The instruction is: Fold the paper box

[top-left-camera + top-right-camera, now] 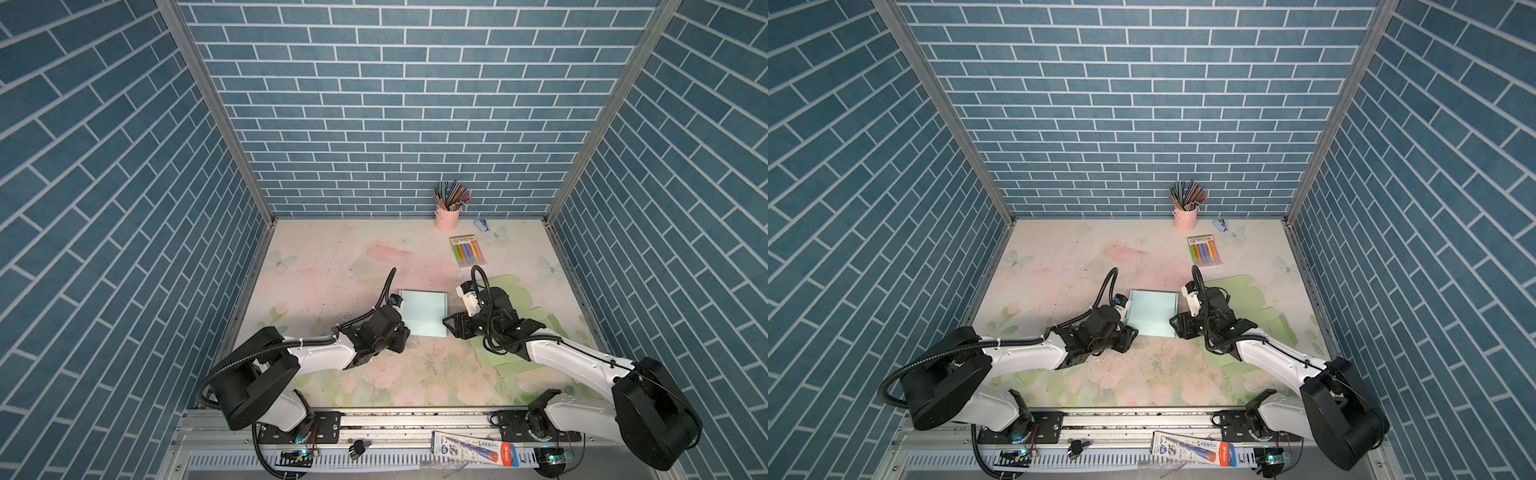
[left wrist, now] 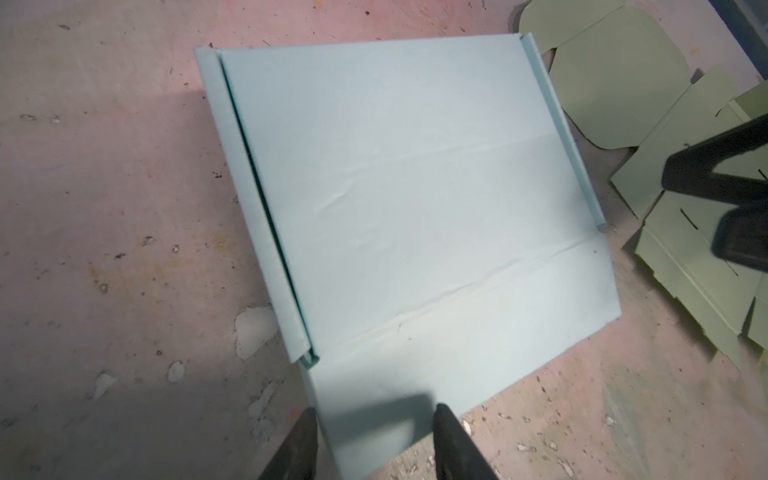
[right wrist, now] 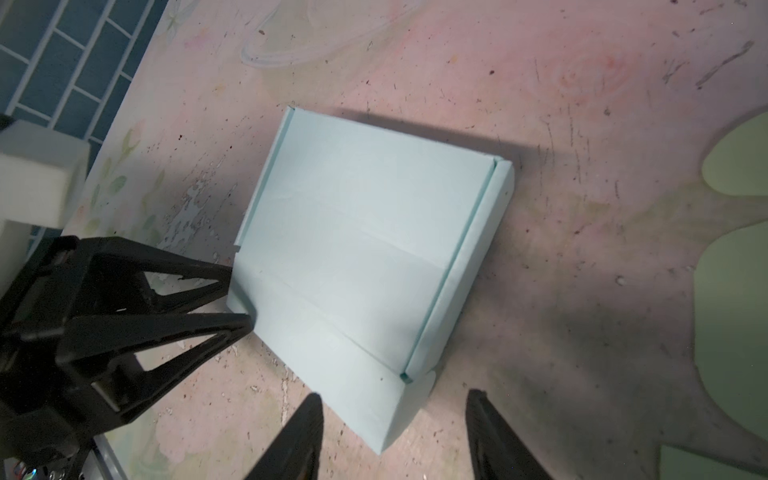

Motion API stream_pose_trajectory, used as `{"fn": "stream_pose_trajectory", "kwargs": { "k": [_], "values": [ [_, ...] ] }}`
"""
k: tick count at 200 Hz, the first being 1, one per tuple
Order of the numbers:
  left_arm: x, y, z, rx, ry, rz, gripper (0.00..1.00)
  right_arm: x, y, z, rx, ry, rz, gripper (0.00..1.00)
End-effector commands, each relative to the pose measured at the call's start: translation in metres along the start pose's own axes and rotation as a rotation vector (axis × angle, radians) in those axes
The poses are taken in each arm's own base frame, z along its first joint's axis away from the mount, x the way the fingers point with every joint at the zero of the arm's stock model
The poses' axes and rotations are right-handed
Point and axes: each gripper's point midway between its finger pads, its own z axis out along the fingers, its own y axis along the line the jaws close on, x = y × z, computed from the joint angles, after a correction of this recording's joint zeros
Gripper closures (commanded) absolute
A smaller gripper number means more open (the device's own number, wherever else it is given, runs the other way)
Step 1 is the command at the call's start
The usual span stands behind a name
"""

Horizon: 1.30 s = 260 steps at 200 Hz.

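Two claws stand at the near edge of the paper box (image 1: 424, 311), which lies at mid-worktop (image 1: 332, 270). The left claw (image 2: 376, 415) has its fingers spread on either side of the box's near left corner and clamps nothing. The right claw (image 3: 395, 399) is likewise spread, with the near right corner just ahead of its tips. The box is pale blue, with narrow folded walls along its left and right sides, creases running across it, and a near panel lying flat beyond the wall ends. Just right of it, flat green blanks (image 1: 511, 291) lie under the right arm. Farther off are a marker pack (image 1: 467, 251) and a pink pencil cup (image 1: 447, 216).
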Motion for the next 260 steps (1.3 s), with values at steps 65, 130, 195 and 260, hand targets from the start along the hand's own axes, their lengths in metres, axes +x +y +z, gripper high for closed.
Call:
{"fn": "stream_pose_trajectory", "kwargs": {
  "k": [65, 130, 195, 260],
  "values": [
    [-0.018, -0.013, 0.002, 0.036, -0.031, 0.0, 0.55, 0.015, 0.008, 0.015, -0.099, 0.032, 0.043, 0.43],
    [-0.021, -0.014, 0.002, 0.033, -0.034, 0.004, 0.54, 0.018, -0.003, 0.014, -0.037, 0.034, 0.028, 0.44],
    [-0.024, -0.017, 0.003, 0.041, -0.038, 0.008, 0.54, 0.011, -0.001, 0.024, -0.048, 0.036, 0.006, 0.43],
    [-0.024, -0.018, 0.006, 0.049, -0.036, 0.007, 0.54, -0.002, 0.009, 0.026, -0.093, 0.025, -0.018, 0.43]
  ]
}}
